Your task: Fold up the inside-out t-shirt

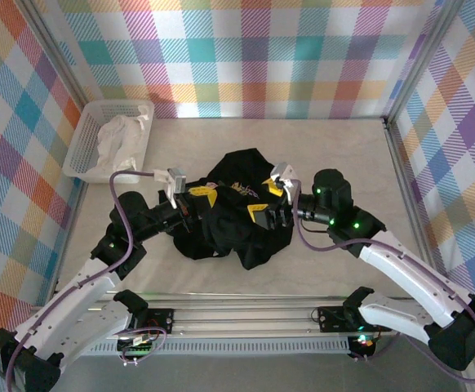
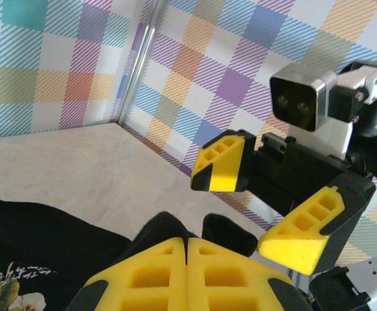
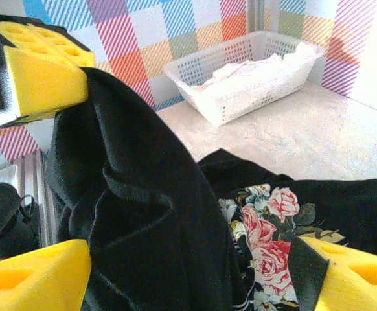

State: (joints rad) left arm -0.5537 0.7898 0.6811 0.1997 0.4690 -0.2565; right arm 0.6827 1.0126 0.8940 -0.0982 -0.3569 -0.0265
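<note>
Pale tabletop [image 1: 344, 147], black t-shirt [image 1: 229, 233] bunched, left claw [image 1: 203, 194] clenched on its fabric, right claw [image 1: 265, 201] spread wide

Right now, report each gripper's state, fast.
Left gripper: closed, pinching the black t-shirt.
Right gripper: open, with shirt fabric between its fingers, not gripped.

white basket [image 1: 86, 139], white cloth [image 1: 123, 139] inside

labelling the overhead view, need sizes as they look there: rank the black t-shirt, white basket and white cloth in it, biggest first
1. black t-shirt
2. white basket
3. white cloth, lying inside the basket, so clearly smaller than it
</note>
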